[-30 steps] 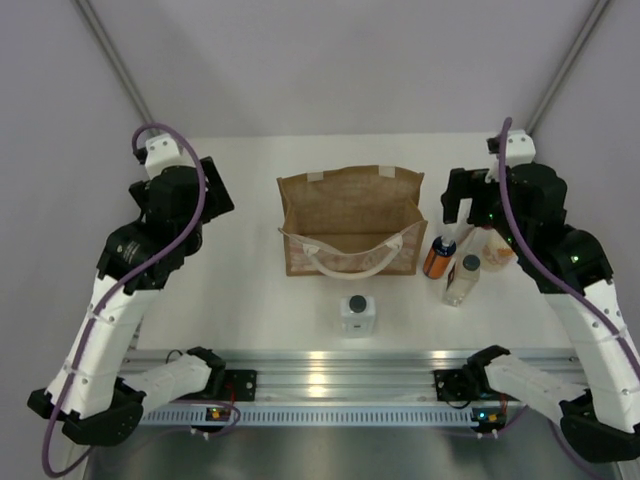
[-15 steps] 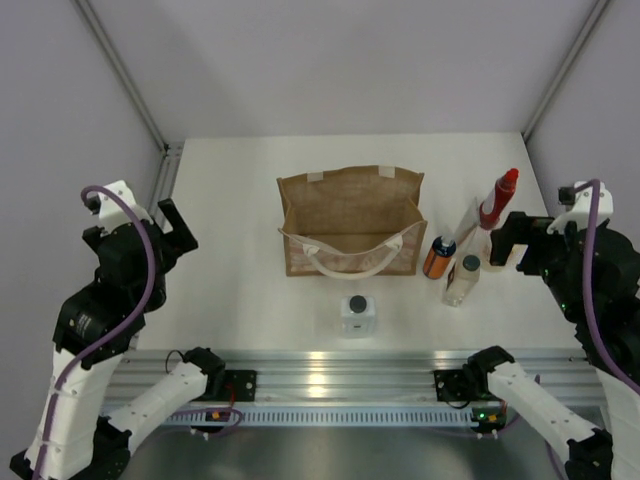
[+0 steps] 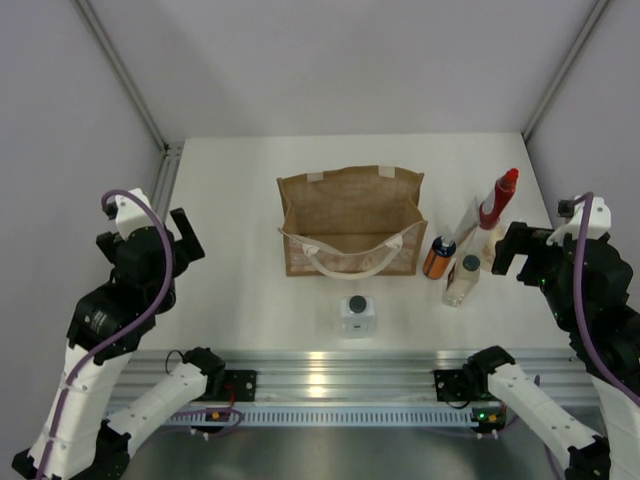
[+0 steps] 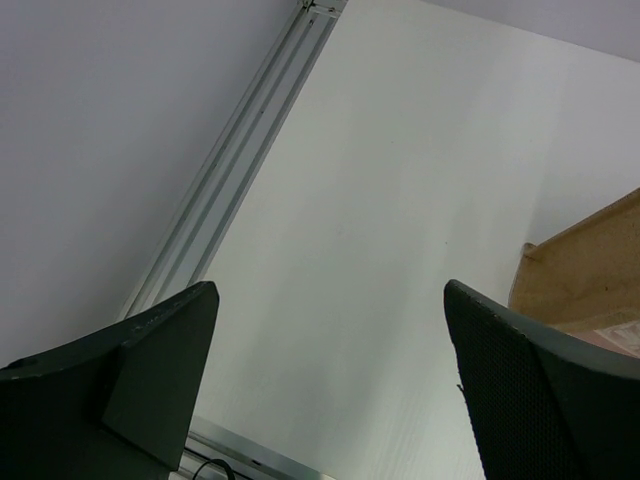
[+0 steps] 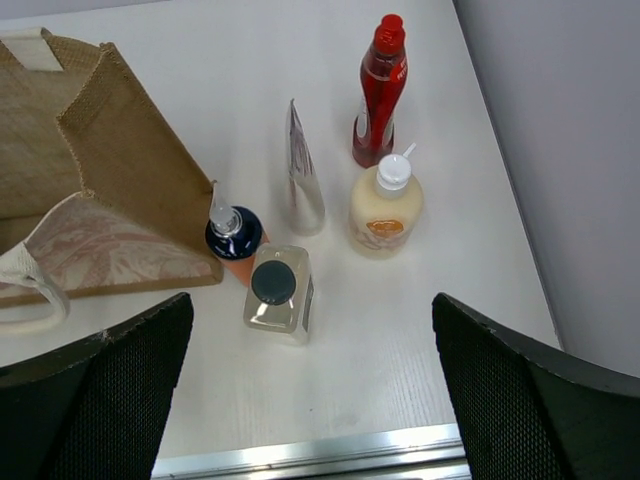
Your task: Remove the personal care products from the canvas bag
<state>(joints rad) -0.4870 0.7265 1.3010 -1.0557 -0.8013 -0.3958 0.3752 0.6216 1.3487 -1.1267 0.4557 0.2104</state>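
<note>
The canvas bag (image 3: 350,215) stands open in the middle of the table, and its corner shows in the left wrist view (image 4: 590,265). Four bottles stand to its right: an orange bottle (image 5: 232,240), a clear bottle (image 5: 278,290), a cream bottle (image 5: 385,210) and a red bottle (image 5: 380,90). A white squarish bottle (image 3: 357,313) stands in front of the bag. My left gripper (image 3: 190,238) hangs open and empty far left of the bag, over bare table (image 4: 328,290). My right gripper (image 3: 508,252) is open and empty, just right of the bottle group (image 5: 311,300).
A silvery tube (image 5: 303,180) stands upright among the bottles. An aluminium rail (image 3: 330,365) runs along the near table edge, and another rail (image 4: 240,150) lines the left edge. Grey walls close in on both sides.
Both arms have drawn back from the bag toward the table's sides. The right arm's retreat uncovered the red and cream bottles. Both grippers stayed open.
</note>
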